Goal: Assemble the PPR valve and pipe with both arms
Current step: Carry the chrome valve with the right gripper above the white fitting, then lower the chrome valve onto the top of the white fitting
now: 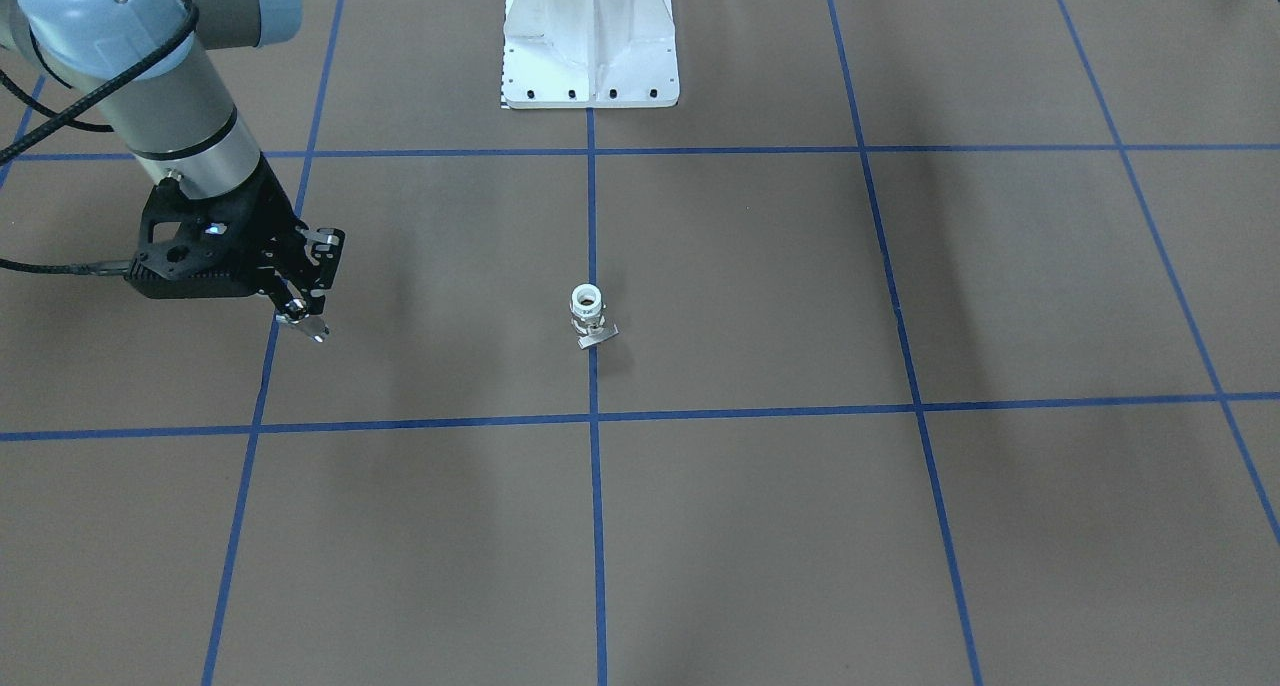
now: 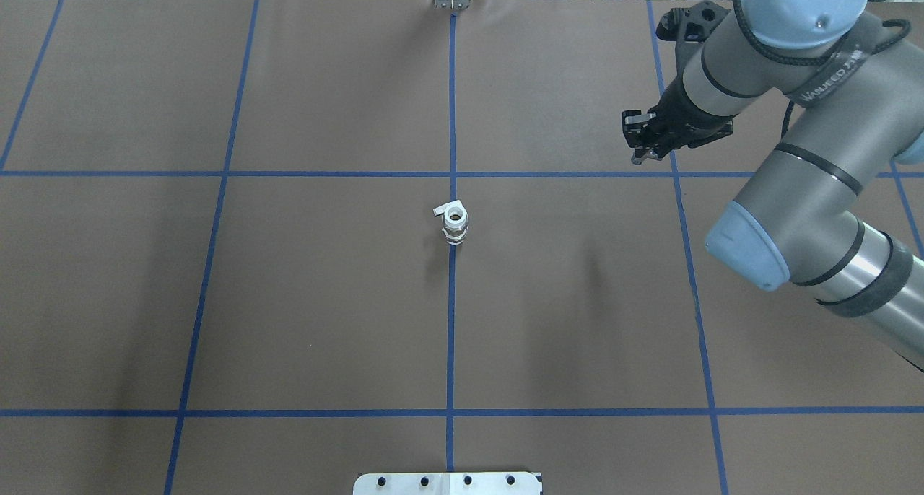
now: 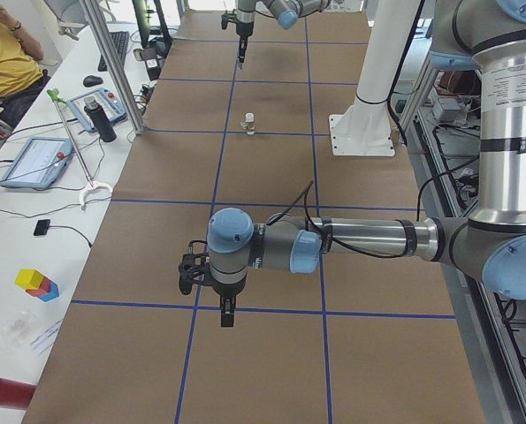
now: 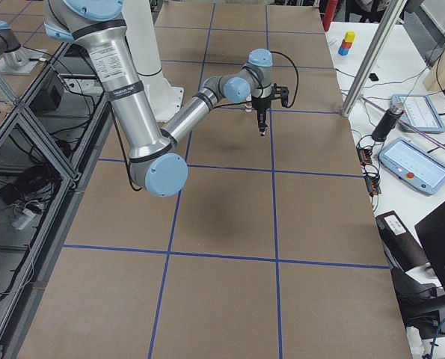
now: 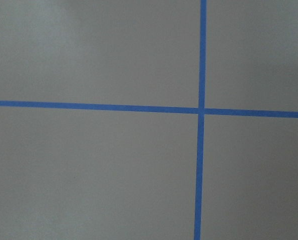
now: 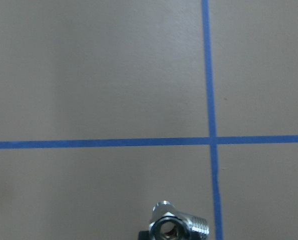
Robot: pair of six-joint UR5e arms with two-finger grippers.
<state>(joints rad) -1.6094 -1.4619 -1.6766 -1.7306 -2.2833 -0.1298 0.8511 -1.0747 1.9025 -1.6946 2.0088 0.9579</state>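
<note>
The small stubby valve with a white plastic ring, silver middle and flat grey tab [image 1: 590,316] stood upright on the brown table [image 1: 800,526]. It sat on a blue tape line [image 1: 597,526] with its ring on top. Nothing was near it. The black right claw [image 1: 300,314] was clenched on the tiny shiny chrome pipe [image 6: 176,227], well away, stub sideways. The black left claw [image 3: 225,311] was far off and empty, and I cannot tell whether it was open or closed.

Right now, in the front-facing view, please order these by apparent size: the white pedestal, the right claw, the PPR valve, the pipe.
1. white pedestal, even though the frame cuts it off
2. right claw
3. PPR valve
4. pipe, partly hidden in the claw, so this last place is less sure
</note>
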